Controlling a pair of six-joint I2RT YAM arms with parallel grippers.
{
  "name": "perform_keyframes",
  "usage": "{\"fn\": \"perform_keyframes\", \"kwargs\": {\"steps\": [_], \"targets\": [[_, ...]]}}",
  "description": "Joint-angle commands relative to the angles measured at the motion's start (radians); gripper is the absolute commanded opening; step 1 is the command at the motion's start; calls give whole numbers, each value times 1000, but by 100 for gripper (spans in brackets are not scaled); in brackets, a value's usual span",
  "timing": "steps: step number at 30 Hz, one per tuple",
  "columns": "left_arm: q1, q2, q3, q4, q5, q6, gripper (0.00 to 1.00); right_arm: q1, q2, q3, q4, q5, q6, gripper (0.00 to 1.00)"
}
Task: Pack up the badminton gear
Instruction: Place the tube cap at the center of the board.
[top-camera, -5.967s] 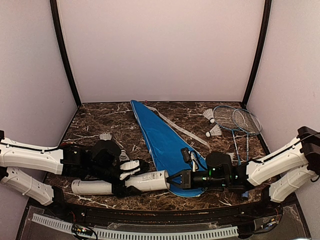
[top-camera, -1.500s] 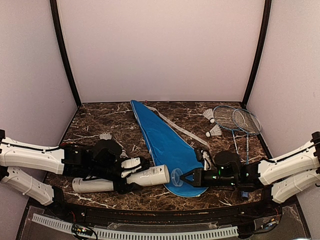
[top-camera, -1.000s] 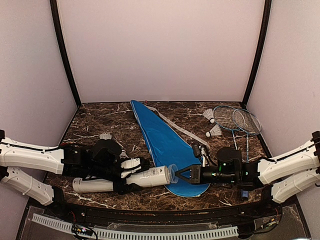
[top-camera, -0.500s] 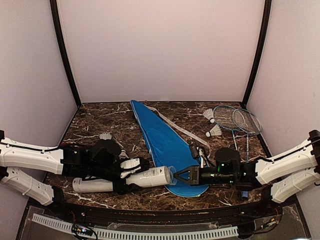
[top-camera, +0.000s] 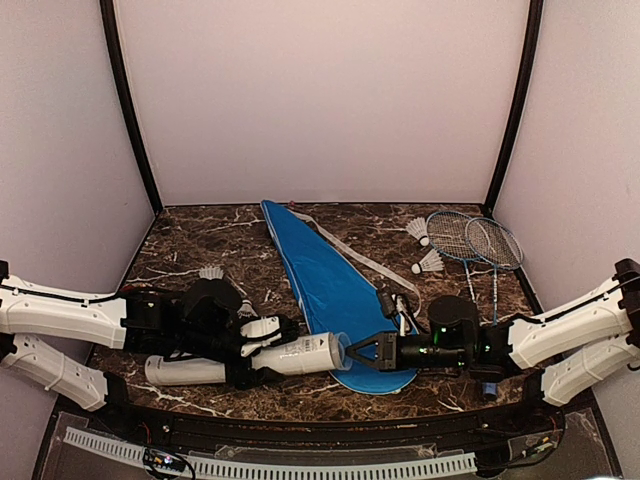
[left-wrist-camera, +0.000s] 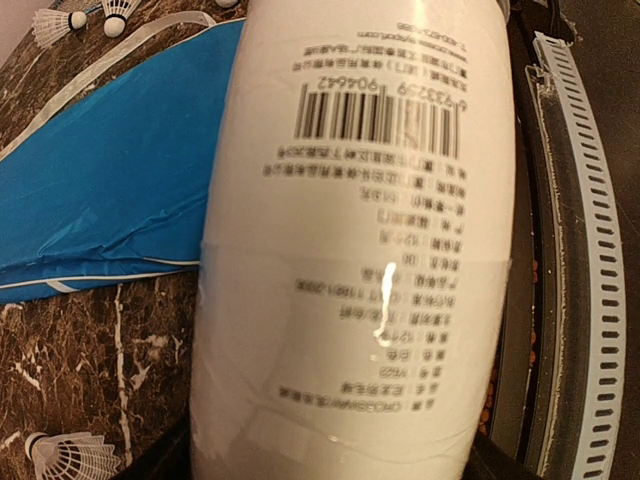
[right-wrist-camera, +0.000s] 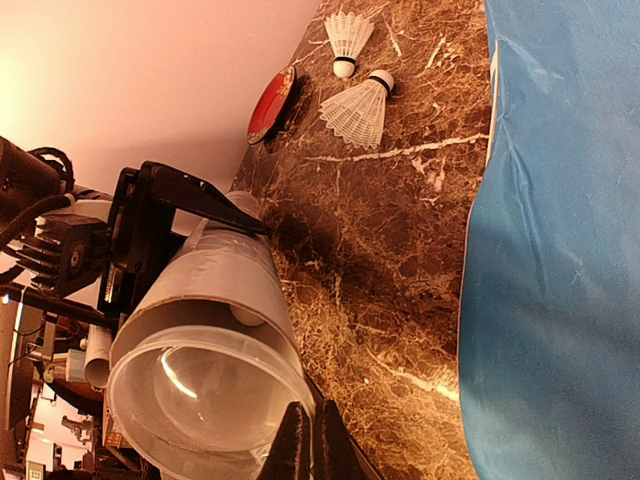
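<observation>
My left gripper (top-camera: 256, 352) holds the long white tube (top-camera: 300, 355), which lies near the front edge; in the left wrist view the tube (left-wrist-camera: 360, 250) fills the frame. My right gripper (top-camera: 352, 351) is shut on the rim of a clear plastic cap (right-wrist-camera: 195, 400) held at the tube's open end (right-wrist-camera: 225, 275); its fingertips (right-wrist-camera: 297, 440) pinch the cap's edge. The blue cover (top-camera: 325, 285) lies across the middle. Two rackets (top-camera: 470, 240) lie at the back right, with two shuttlecocks (top-camera: 428, 263) beside them. Two more shuttlecocks (top-camera: 211, 272) lie to the left.
A small red oval object (right-wrist-camera: 272, 103) lies by the left shuttlecocks (right-wrist-camera: 358, 108). The cover's white strap (top-camera: 355, 250) trails toward the right. A slotted rail (left-wrist-camera: 585, 250) runs along the table's front edge, close to the tube.
My right gripper has moved left with the clear cap, from a gap away to the tube's open end. The left gripper and tube have hardly moved.
</observation>
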Motion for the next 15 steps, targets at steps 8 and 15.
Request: {"fn": "perform_keyframes", "kwargs": {"steps": [8, 15], "targets": [[1, -59, -16, 22, -25, 5, 72, -4, 2, 31, 24, 8, -10, 2], [1, -105, -28, 37, -88, 1, 72, -4, -65, 23, -116, 79, -29, 1]]}}
